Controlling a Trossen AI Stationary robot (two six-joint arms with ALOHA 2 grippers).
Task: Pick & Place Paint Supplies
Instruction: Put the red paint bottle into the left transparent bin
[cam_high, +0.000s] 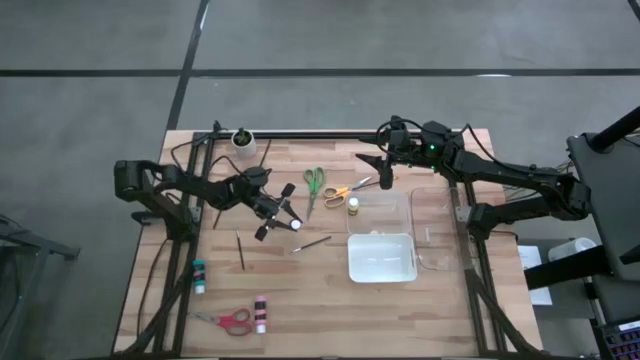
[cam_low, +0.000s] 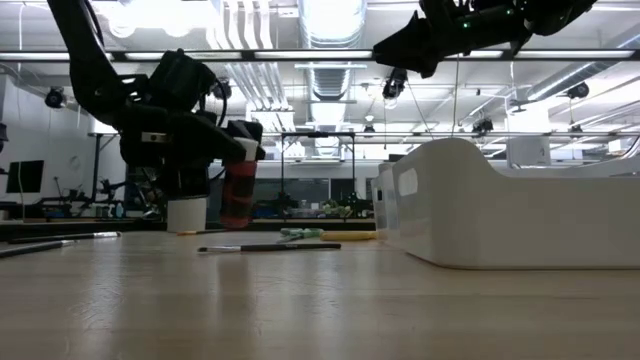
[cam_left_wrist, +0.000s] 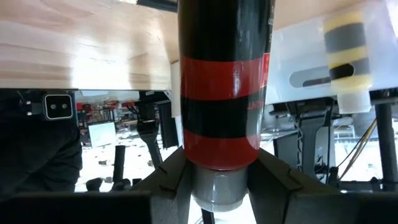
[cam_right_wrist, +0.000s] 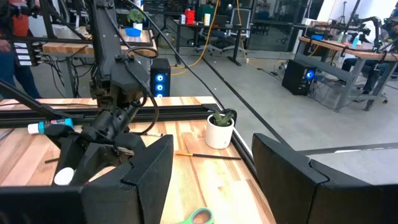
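Two arms share the table (cam_high: 300, 290): the left tool (cam_high: 278, 213) is clamped on a red and black paint bottle (cam_left_wrist: 224, 81), held above the wood just left of the white tray (cam_high: 381, 257), while the right tool (cam_high: 384, 170) hangs with its fingers apart above the orange scissors (cam_high: 340, 192). To place the bottle well, I would carry it level over the tray rim, lower it, then let go. Hidden: the bottle's cap sits down between the fingers, and the top view barely shows the bottle itself.
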